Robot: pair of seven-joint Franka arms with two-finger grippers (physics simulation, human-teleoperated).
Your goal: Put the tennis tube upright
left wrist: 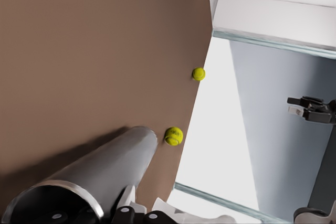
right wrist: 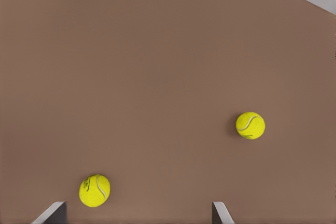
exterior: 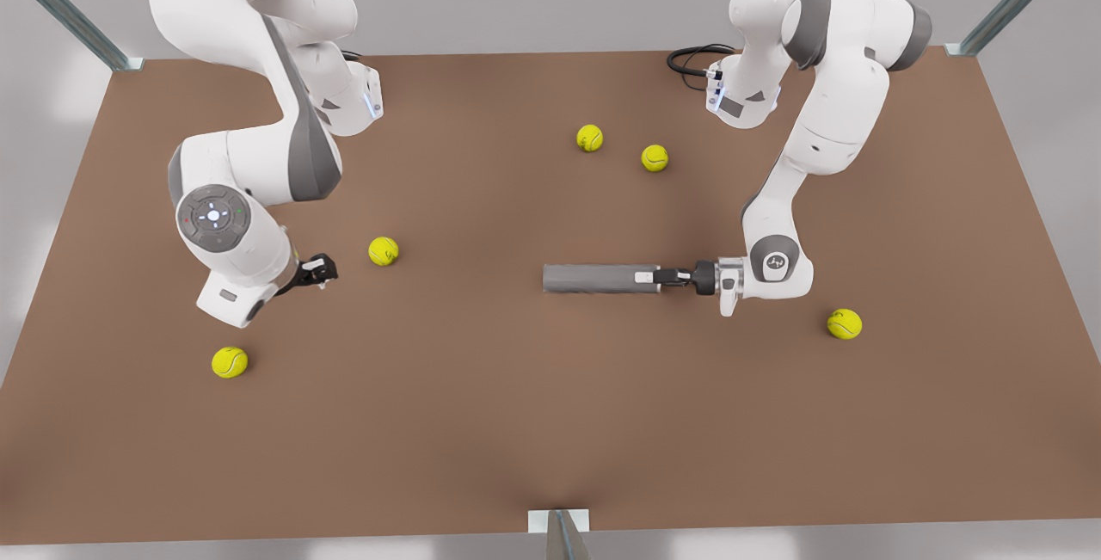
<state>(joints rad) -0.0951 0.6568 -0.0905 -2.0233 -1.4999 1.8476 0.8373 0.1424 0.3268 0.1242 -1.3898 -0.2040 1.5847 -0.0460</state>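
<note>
The tennis tube (exterior: 593, 278) is a matte grey cylinder lying flat on the brown table (exterior: 533, 422), right of centre in the front view. Its silvery-rimmed end points to the front view's right. My left gripper (exterior: 657, 274), level with the table, is shut on that rimmed end, one finger lying over the tube's wall. The left wrist view looks along the tube (left wrist: 105, 166) from the rim. My right gripper (exterior: 320, 270) hangs open near the front view's left, beside a tennis ball (exterior: 383, 250); its fingertips (right wrist: 52, 214) stand wide apart with nothing between them.
More yellow-green tennis balls lie about: two at the back (exterior: 589, 138) (exterior: 655, 157), one at the front left (exterior: 230, 362), one to the right of the left arm (exterior: 845, 323). Metal frame posts (exterior: 563, 530) stand at the table's edges. The right gripper (left wrist: 310, 109) shows far off in the left wrist view.
</note>
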